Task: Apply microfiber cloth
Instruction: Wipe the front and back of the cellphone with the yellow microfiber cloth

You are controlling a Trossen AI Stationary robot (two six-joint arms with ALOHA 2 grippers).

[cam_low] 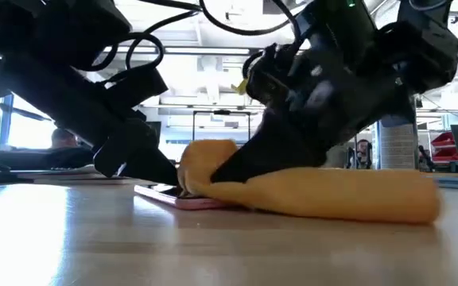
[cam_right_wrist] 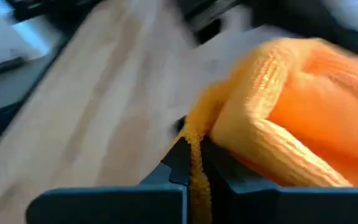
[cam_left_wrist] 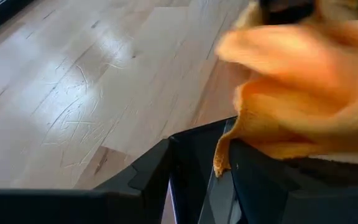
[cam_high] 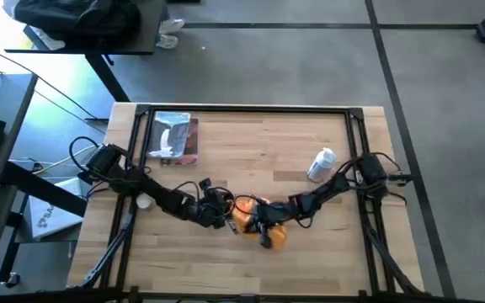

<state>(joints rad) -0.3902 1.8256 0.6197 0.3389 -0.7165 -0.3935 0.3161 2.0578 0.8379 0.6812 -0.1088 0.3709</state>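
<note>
The orange-yellow microfiber cloth (cam_high: 258, 220) lies bunched near the middle of the table's front, draped over a pink phone (cam_low: 175, 196) that lies flat on the wood. In the low view the cloth (cam_low: 332, 195) covers most of the phone and only the phone's left end shows. My left gripper (cam_high: 220, 215) comes from the left and is shut on that bare end. My right gripper (cam_high: 265, 225) comes from the right and is shut on the cloth. My left gripper holds the phone's bare end (cam_left_wrist: 197, 163) between its two fingers (cam_left_wrist: 151, 174), coming low and slanting from the table's left. The phone lies flat on the table, with a cloth corner (cam_left_wrist: 219, 165) hanging over it beside the fingers. My right gripper pinches a fold of the cloth's edge (cam_right_wrist: 194, 146) between its two fingers (cam_right_wrist: 176, 162). It comes slanting down from the table's right. The rest of the cloth (cam_low: 372, 199) lies slack on the phone and the table.
A silvery packet with a brown edge (cam_high: 175, 139) lies at the far left of the table, and a white bottle (cam_high: 321, 164) lies on its side at the right. A small white object (cam_high: 144, 202) sits under the left arm. Bare wood stretches along the front.
</note>
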